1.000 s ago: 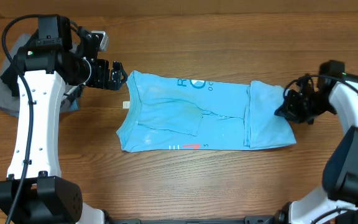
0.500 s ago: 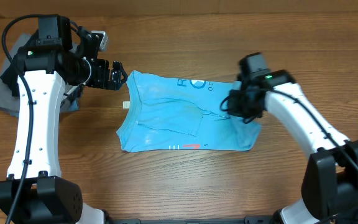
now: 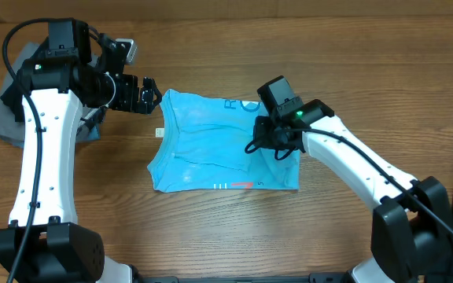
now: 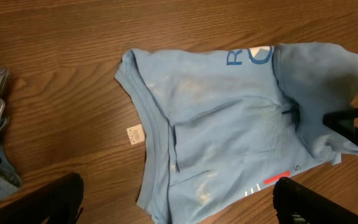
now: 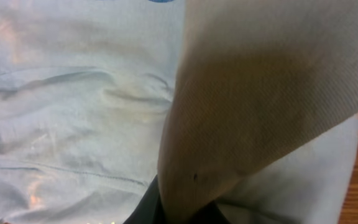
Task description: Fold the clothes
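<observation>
- Left arm [image 3: 38,157]: long white links, black joint housings, black base, small dark screw holes along the white link.
- Black cable [image 3: 10,47]: 1 loop at the left arm's upper joint.
- Right arm [image 3: 352,161]: white links, black joints, 1 green indicator light [image 3: 297,115].
- Left gripper [image 3: 149,96]: black, with 2 matte black fingers [image 4: 55,199].

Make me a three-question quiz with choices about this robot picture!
1. Where is the small white tag?
A. By the T-shirt's left edge
B. On the right arm
C. On the white lettering
2. What colour is the T-shirt?
A. Red
B. Light blue
C. Black
3. What is the right gripper doing?
A. Standing wide open
B. Holding a cup
C. Pinching shirt fabric

Answers: 1 A, it lies on the table beside that edge; 2 B, plainly light blue; 3 C, shut on a lifted fold.
</observation>
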`<state>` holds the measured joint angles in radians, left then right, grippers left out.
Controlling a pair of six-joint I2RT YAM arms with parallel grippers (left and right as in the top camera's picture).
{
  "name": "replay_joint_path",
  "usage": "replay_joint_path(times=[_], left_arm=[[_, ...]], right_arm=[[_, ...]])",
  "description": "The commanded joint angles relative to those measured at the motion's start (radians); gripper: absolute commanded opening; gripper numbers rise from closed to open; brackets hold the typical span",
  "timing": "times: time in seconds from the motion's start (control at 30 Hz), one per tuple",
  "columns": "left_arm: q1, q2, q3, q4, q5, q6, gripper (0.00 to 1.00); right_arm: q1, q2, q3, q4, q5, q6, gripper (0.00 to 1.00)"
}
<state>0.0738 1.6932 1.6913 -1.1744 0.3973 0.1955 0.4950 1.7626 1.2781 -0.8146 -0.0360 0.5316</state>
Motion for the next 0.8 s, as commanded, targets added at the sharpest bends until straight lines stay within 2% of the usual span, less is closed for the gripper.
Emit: replay_joint_path(times=[0.0, 0.07, 0.13, 0.2, 0.23, 0.4, 0.5, 0.7, 0.73, 0.77], left_arm=[[0.005, -0.029, 0.028, 0.004, 0.023, 0.025, 1.0], [0.005, -0.029, 0.028, 0.004, 0.023, 0.025, 1.0], [0.005, -0.029, 0.028, 0.004, 0.023, 0.025, 1.0], [0.005, -0.029, 0.028, 0.004, 0.023, 0.025, 1.0], [0.005, -0.029, 0.028, 0.004, 0.023, 0.025, 1.0], [0.005, -0.029, 0.028, 0.004, 0.023, 0.025, 1.0], [0.005, -0.029, 0.028, 0.003, 0.023, 0.025, 1.0], [0.005, -0.029, 0.028, -0.004, 0.023, 0.023, 1.0], [0.005, -0.029, 0.028, -0.003, 0.023, 0.017, 1.0], [0.005, -0.029, 0.028, -0.003, 0.029, 0.016, 1.0]], right_arm=[[0.015, 0.036, 0.019, 0.021, -0.014, 0.019, 0.06], [0.028, 0.039, 0.019, 0.04, -0.033, 0.019, 0.07], [0.041, 0.039, 0.019, 0.049, -0.039, 0.02, 0.2], [0.056, 0.039, 0.019, 0.059, -0.08, 0.019, 0.38], [0.062, 0.039, 0.019, 0.062, -0.1, 0.019, 0.4], [0.082, 0.008, 0.02, 0.081, -0.183, 0.017, 0.41], [0.082, -0.038, 0.02, 0.085, -0.186, -0.041, 0.42], [0.014, -0.164, 0.02, 0.0, -0.064, -0.06, 0.45], [-0.005, -0.174, 0.02, -0.017, -0.05, -0.06, 0.45], [-0.022, -0.175, 0.02, -0.029, -0.041, -0.059, 0.37]])
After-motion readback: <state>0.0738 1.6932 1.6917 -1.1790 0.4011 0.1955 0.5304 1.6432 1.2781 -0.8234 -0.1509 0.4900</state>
